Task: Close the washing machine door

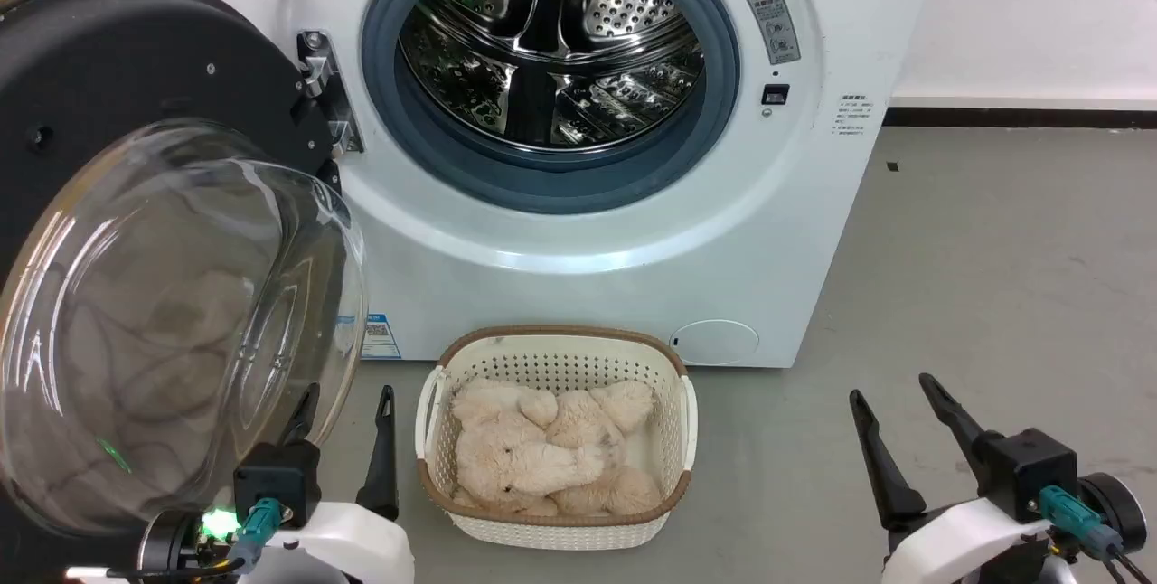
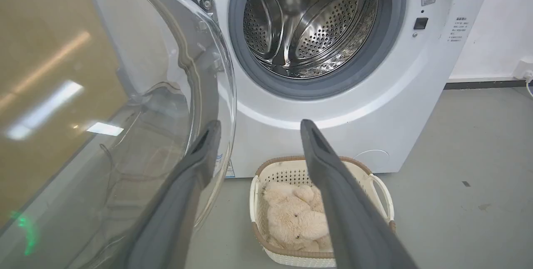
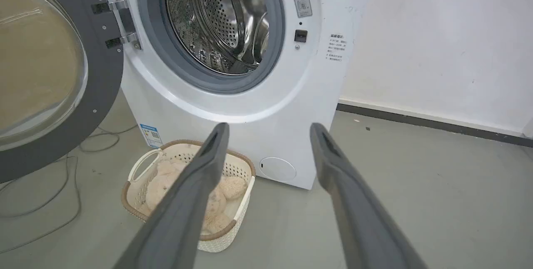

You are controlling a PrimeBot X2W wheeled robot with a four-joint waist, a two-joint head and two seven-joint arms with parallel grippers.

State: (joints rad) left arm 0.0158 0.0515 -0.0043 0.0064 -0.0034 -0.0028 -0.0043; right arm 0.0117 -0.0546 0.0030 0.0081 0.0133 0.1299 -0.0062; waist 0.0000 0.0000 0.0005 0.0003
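The white washing machine (image 1: 768,231) stands ahead with its steel drum (image 1: 551,42) exposed. The washing machine door (image 1: 172,313) hangs wide open on the left, black rim up, clear glass bowl bulging toward me, held by a metal hinge (image 1: 316,87). My left gripper (image 1: 348,403) is open at the lower left, one finger behind the bowl's edge, the other beside it. In the left wrist view the bowl (image 2: 166,106) sits right by the left finger. My right gripper (image 1: 890,394) is open at the lower right, over bare floor, away from the door (image 3: 54,73).
A cream perforated basket (image 1: 556,349) holding fluffy beige plush items (image 1: 542,457) sits on the grey floor directly before the machine, between my grippers. Cables (image 3: 50,202) lie on the floor under the door. A white wall with dark skirting (image 1: 1021,117) runs at the right.
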